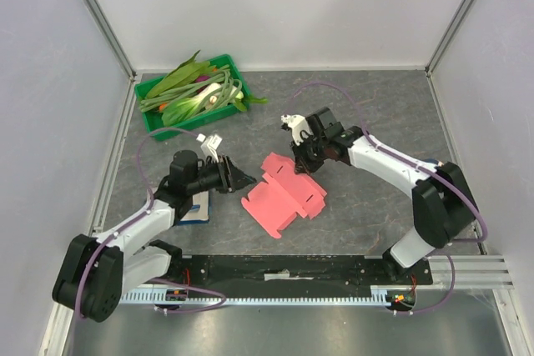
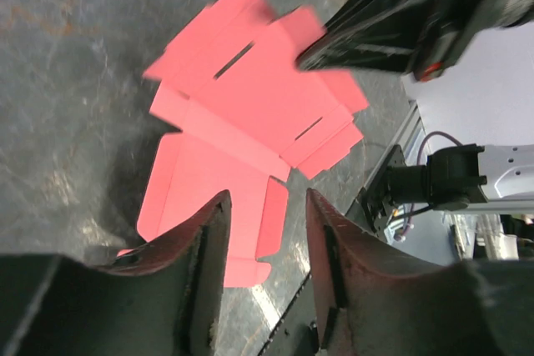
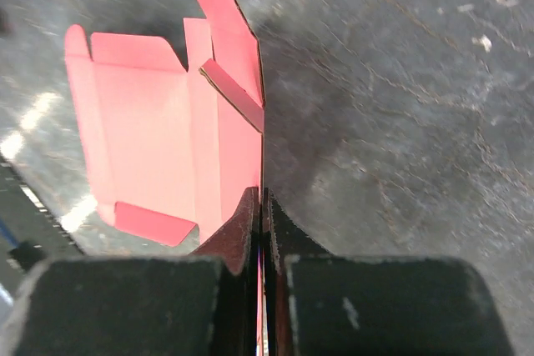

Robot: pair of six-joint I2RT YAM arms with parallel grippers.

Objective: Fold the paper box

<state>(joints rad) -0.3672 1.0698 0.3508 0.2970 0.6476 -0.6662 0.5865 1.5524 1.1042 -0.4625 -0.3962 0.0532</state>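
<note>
1. Your right gripper (image 3: pixel 261 210) is pinching one edge panel of the paper box (image 1: pixel 279 193), fingers closed tight on the card and standing that panel upright.
2. Your left gripper (image 2: pixel 267 199) is hanging parted and empty, with the sheet lying just ahead of its fingertips.
3. The rest of the sheet is lying flat on the table (image 1: pixel 375 122). By this view, you are barely starting, with nearly every fold waiting.

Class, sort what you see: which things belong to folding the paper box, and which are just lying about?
Job: paper box; right gripper, shut on its edge; left gripper, open beside it.
Lying about: green tray; leafy vegetables in it; booklet.
</note>
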